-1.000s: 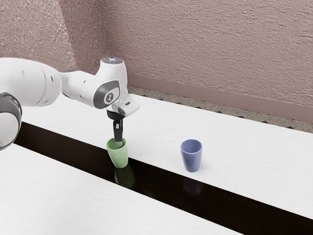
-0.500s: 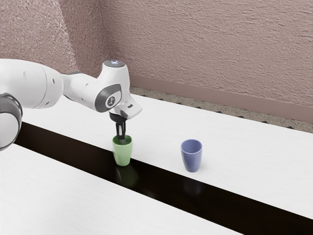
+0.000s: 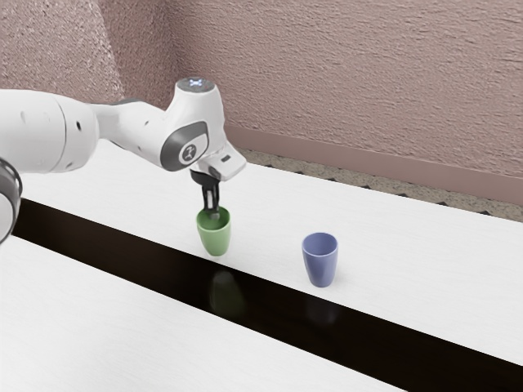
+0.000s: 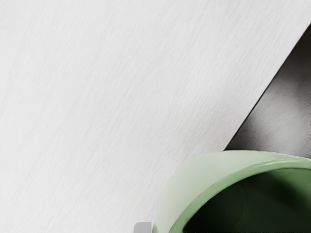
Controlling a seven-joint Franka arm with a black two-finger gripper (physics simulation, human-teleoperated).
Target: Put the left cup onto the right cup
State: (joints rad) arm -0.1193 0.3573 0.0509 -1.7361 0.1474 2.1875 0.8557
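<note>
**Green cup held by its rim above the desk, blue cup standing apart**

The hand (image 3: 212,206) points straight down, its two black fingers pressed together on the rim of the green cup (image 3: 215,235). They pinch the wall of the cup at its far side. The cup hangs upright from them with its mouth up. Its base is clear of the desk (image 3: 392,220), and a gap shows between the base and its faint green reflection (image 3: 222,294) in the black strip (image 3: 343,327) that crosses the desk.

In the wrist view the green cup's rim (image 4: 204,184) and dark inside sit just under the hand. Beyond it lie the white desk surface (image 4: 97,97) and an edge of the black strip (image 4: 286,111).

The blue cup (image 3: 319,261) stands upright on the white part of the desk, at the far edge of the black strip. It is toward the exterior view's right of the green cup and well apart from it, with nothing on or in it. The green cup's base is lower than the blue cup's rim and not over it.

The white arm (image 3: 122,139) reaches in from the exterior view's left. Behind the desk, a rough pinkish wall (image 3: 368,73) runs across the far side with a baseboard (image 3: 368,167) at its foot.
</note>
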